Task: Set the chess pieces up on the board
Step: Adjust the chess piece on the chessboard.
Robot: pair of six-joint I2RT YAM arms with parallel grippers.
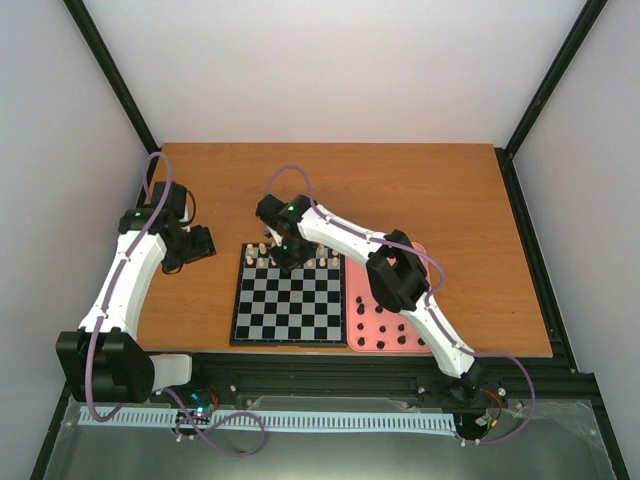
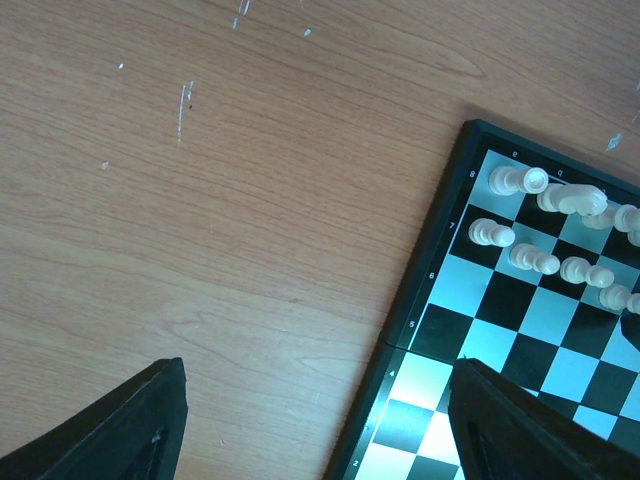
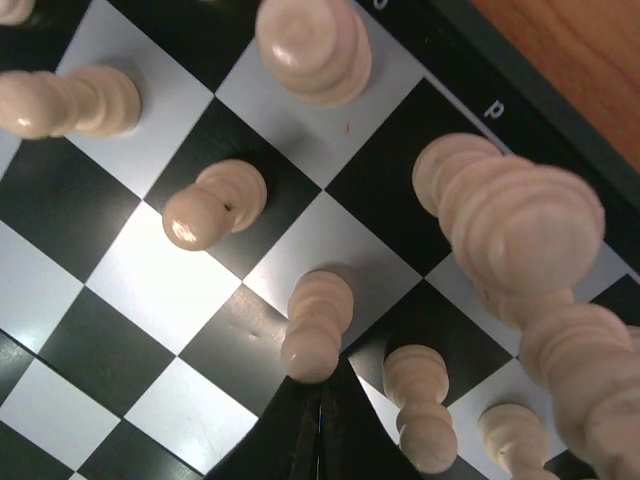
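Right end effector (closed) beside pawn.

Overhead view and both wrists share the board.

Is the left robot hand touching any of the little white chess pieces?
Apart. The left wrist view shows the open left gripper low in the frame, with empty squares of the board between its fingers and the cream pieces.

Cream chess pieces standing on checked board, closed claw beside a pawn
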